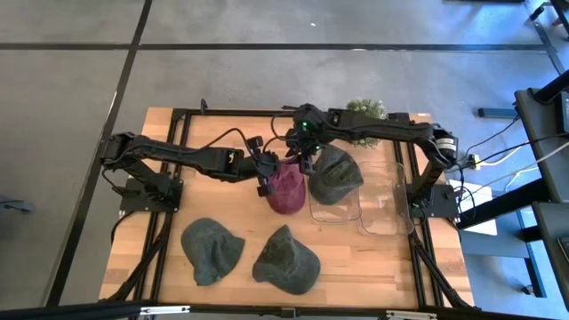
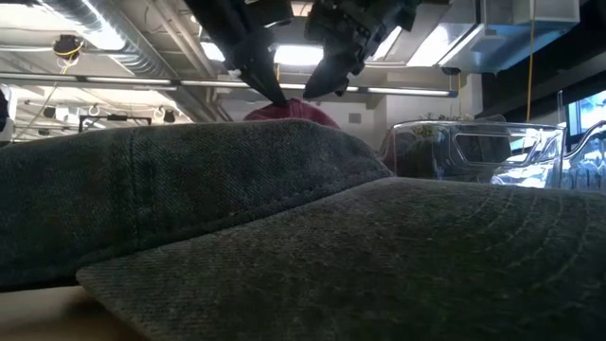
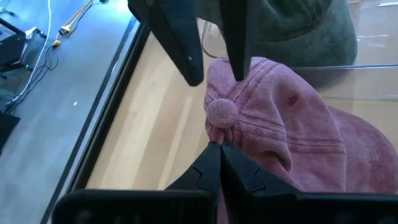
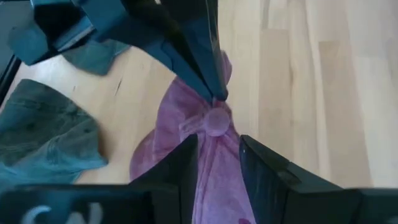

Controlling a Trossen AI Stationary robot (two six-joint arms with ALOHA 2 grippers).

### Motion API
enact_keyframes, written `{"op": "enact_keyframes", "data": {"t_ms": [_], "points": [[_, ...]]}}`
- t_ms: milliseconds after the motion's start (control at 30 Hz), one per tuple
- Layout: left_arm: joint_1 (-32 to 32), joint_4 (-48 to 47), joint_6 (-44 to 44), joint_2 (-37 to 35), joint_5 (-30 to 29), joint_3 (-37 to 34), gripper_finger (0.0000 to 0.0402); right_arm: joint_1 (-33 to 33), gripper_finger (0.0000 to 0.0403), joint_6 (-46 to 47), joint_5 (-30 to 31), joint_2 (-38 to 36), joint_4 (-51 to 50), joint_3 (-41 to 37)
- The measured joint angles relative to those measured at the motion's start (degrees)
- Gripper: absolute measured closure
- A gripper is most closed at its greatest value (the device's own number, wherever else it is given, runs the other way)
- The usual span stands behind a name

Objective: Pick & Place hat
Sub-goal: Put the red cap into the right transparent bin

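Note:
The maroon hat point(image 1: 286, 191) lies on the wooden table beside a clear container point(image 1: 336, 213) that holds a dark green hat point(image 1: 334, 175). My left gripper point(image 1: 267, 178) reaches in from the table's left and is shut on the maroon hat's crown. My right gripper point(image 1: 307, 163) hangs over the same crown from the far right and is open. In the right wrist view its fingers point(image 4: 186, 162) stand on either side of the bunched cloth below the top button point(image 4: 216, 121). Whether they touch the cloth cannot be told. My left gripper point(image 3: 219, 148) pinches the maroon hat's crown cloth point(image 3: 214, 134) right beside the top button point(image 3: 221, 111) between its two fingertips, slanting down from the table's left. The cloth rises to a peak there, with folds running outward. The hat's lower part spreads below the fingers.
Two more dark green hats point(image 1: 212, 249) point(image 1: 286, 260) lie near the table's near edge and fill the low view. A second clear container point(image 1: 387, 203) stands right of the first. A green plant point(image 1: 364, 111) sits at the far edge. The arm bases stand at both sides.

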Motion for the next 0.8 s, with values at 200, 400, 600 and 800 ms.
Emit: {"op": "enact_keyframes", "data": {"t_ms": [200, 400, 600, 800], "points": [[0.0, 0.3, 0.5, 0.0, 0.0, 0.1, 0.0399, -0.5, 0.0285, 0.3, -5.1, 0.9, 3.9, 0.0], [0.0, 0.5, 1.0, 0.0, -0.1, 0.1, 0.0399, -0.5, 0.0285, 0.2, -5.6, 1.3, 5.5, 0.0], [0.0, 0.5, 1.0, 0.0, -0.6, 0.1, 0.0399, -0.5, 0.0279, 1.5, -5.6, 1.7, 4.9, 0.0], [0.0, 1.8, 1.0, -0.1, -0.6, 0.1, 0.0399, -0.7, 0.0207, 3.2, -3.8, 3.4, 4.5, 0.0]]}}
